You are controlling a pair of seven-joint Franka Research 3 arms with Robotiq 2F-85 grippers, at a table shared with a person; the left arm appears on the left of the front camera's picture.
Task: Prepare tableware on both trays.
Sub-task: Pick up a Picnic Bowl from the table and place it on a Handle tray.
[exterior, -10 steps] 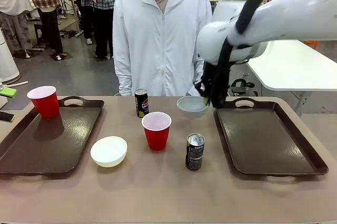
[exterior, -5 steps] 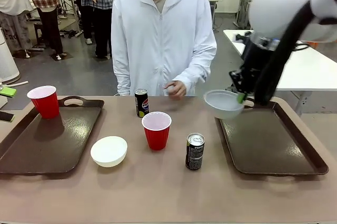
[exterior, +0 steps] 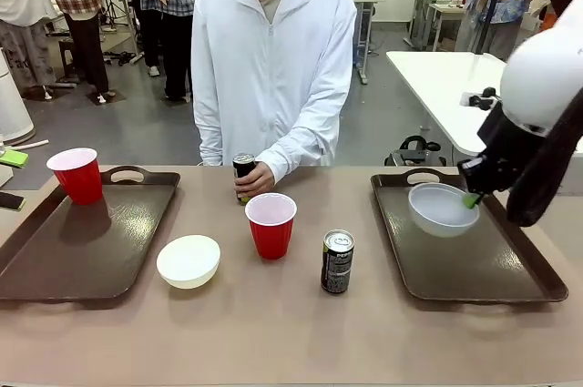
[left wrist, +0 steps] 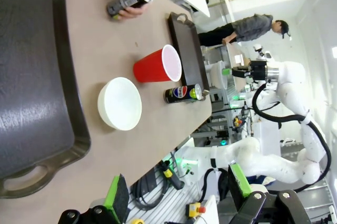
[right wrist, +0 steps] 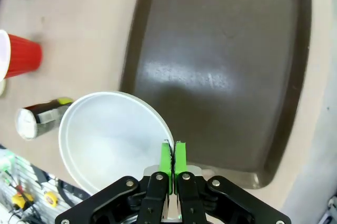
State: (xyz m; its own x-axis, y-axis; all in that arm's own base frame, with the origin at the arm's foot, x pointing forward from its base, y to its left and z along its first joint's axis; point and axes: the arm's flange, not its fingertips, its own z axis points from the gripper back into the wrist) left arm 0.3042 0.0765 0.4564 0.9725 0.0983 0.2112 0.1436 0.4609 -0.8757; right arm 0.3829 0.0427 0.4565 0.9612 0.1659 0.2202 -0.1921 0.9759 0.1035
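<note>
Pinching the pale grey-white bowl (exterior: 439,209) by its rim, the right pincer (exterior: 471,199) holds it over the right tray (exterior: 510,282), evidently for setting down there; the left pincer (left wrist: 177,188) stands apart, empty.

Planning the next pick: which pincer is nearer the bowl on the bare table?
Left. The left pincer faces that bowl from the table's edge; the right pincer grips another bowl over the right tray.

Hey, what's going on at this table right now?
The right gripper is shut on the rim of the pale grey-white bowl, holding it over the right tray. The left gripper is open and empty. The person's hand grips the far can. One red cup stands on the left tray.
</note>
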